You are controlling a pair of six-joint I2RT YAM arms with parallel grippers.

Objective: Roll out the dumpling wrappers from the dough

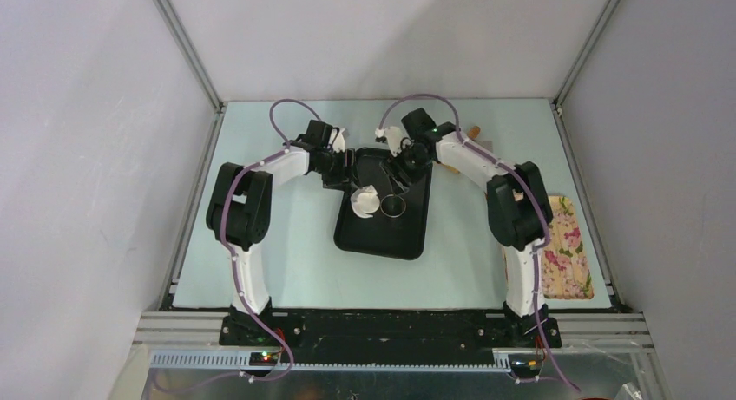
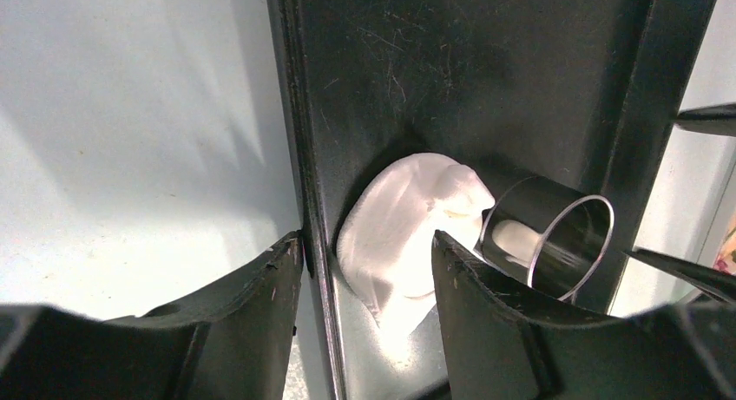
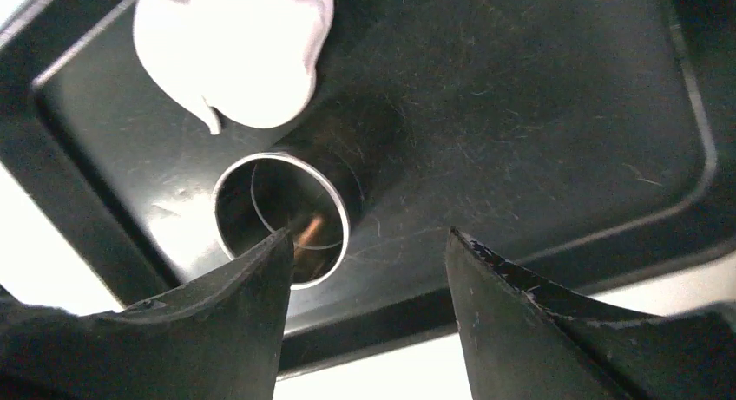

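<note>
Dough (image 2: 399, 218) sits inside black tray (image 1: 382, 239), against tray's left wall. It's a soft white lump, flattened but uneven, w/ a torn lip on one side. Steel cup (image 3: 282, 218) is just beside it toward tray centre, prob touching. Cup looks upright, mouth up, not sure.

L tool (image 2: 366, 244): fingers spread, straddling tray's left rim, one outside over bench (image 1: 295, 244), one inside next to dough, pinching nothing. R tool (image 3: 369, 235): spread too, above tray close by cup, cup mouth partly behind one finger, nothing btwn.

Step, my read: getting set on dough & cup before any flattening; no wrapper made yet. To do it well:
- R tool takes cup across its wall, not the thin rim, w/ a gentle squeeze since steel slips.
- L tool shifts off the rim so inner finger doesn't gouge dough.
- Dough looks soft & prob sticky, so press from above, not from the side.
- Move dough toward tray centre for room, & keep tray from sliding.

Hard to see:
- Both tool tips are lost behind the arms in top view.
- Inside of cup shows reflections only.
- Dough's near edge is cut off by L fingers.
- Tan wooden end (image 1: 474, 129) pokes out behind R arm, past tray's far-right corner. Maybe a rolling pin, can't tell.
</note>
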